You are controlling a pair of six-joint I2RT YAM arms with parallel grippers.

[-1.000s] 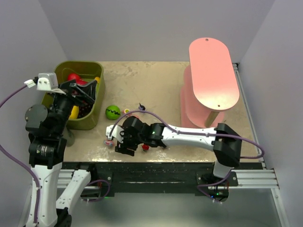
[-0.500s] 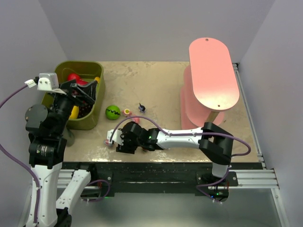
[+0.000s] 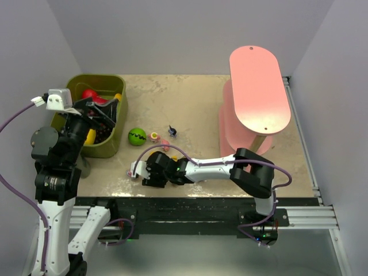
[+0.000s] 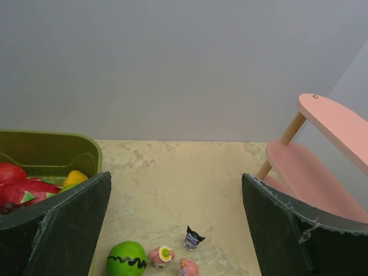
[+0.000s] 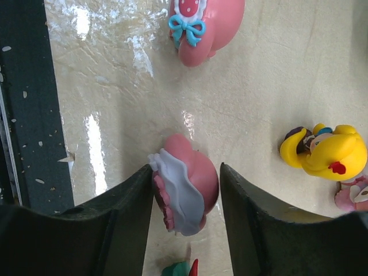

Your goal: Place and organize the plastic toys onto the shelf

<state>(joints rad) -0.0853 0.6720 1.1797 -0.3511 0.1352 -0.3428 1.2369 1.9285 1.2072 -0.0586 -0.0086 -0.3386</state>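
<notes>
My right gripper (image 5: 186, 171) is low over the table's near edge (image 3: 150, 172), jaws straddling a pink toy with a pale frill (image 5: 194, 187). The left finger touches the frill and a thin gap remains at the right finger, so the gripper is open. Beside it lie a pink toy with a blue bow (image 5: 201, 29) and a yellow-haired toy (image 5: 329, 154). Three more toys stand mid-table: pink with a yellow cap (image 3: 154, 136), dark (image 3: 172, 131) and pink (image 3: 165, 144). The pink shelf (image 3: 259, 86) stands at the right. My left gripper (image 4: 175, 179) hangs open by the bin, holding nothing.
An olive-green bin (image 3: 99, 79) with fake fruit stands at the back left, under my left arm. A green ball with a black squiggle (image 3: 137, 136) lies next to it. The table's dark front rail (image 5: 23, 115) runs close beside the right gripper.
The right gripper's jaws have narrowed around the pink frilled toy. The right arm's elbow has swung left and lower, fully uncovering one of the three mid-table toys. The left arm has not moved.
</notes>
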